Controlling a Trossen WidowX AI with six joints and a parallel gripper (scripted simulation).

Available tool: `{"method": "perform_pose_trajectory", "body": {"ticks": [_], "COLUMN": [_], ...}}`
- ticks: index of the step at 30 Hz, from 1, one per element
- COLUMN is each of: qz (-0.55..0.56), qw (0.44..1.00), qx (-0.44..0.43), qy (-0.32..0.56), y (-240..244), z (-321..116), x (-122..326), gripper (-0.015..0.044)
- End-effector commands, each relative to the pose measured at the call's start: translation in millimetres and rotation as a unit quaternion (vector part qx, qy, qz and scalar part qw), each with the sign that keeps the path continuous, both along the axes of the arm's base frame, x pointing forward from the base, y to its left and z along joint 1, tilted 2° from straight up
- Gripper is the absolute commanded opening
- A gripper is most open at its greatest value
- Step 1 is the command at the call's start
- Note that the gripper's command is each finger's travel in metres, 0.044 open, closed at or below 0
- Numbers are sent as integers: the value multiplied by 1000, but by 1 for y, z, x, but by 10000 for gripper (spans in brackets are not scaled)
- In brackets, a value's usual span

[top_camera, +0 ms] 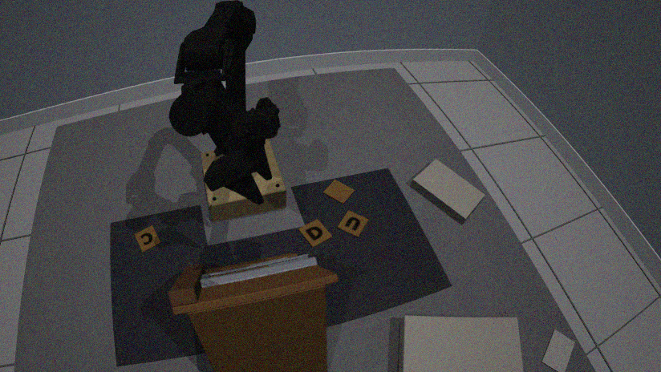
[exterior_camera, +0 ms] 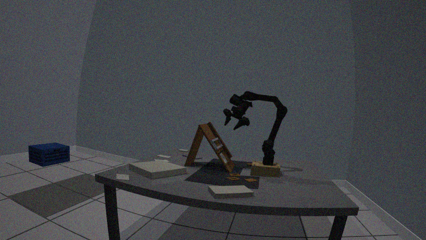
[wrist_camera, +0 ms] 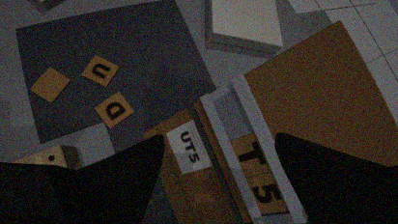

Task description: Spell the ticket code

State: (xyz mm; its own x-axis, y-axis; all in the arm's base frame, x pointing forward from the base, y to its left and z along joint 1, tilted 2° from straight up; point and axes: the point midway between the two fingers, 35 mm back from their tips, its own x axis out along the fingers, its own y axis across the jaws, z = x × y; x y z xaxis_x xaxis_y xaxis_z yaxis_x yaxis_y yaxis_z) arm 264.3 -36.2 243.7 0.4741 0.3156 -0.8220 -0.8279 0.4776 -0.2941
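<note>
The letter rail (wrist_camera: pixel 248 185) on the leaning wooden board (top_camera: pixel 184 295) (exterior_camera: pixel 213 134) (wrist_camera: pixel 181 203) holds tiles T (wrist_camera: pixel 252 156) and 5 (wrist_camera: pixel 267 193) — the ticket (wrist_camera: pixel 188 147) beside it reads UT5. The U tile (top_camera: pixel 352 223) (wrist_camera: pixel 100 70) lies on the dark mat (top_camera: pixel 393 258) (exterior_camera: pixel 205 176) (wrist_camera: pixel 145 48) — the gripper (top_camera: pixel 267 190) (exterior_camera: pixel 230 127) (wrist_camera: pixel 219 141) hangs above, fingers apart, empty.

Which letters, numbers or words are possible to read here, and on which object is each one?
"UT5": ticket
"T": tile in rail
"5": tile in rail
"U": loose tile
"D": loose tile
"C": loose tile, possibly reversed
Ticket's last character may be "S".
</note>
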Motion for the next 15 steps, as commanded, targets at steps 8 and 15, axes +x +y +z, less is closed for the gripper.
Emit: {"method": "perform_pose_trajectory", "body": {"ticks": [8,15], "qz": [-288,-392], "qw": [923,869], "qx": [104,104], "qy": [233,285], "y": [77,110], "z": [-75,-103], "x": [26,24], "gripper": [340,340]}}
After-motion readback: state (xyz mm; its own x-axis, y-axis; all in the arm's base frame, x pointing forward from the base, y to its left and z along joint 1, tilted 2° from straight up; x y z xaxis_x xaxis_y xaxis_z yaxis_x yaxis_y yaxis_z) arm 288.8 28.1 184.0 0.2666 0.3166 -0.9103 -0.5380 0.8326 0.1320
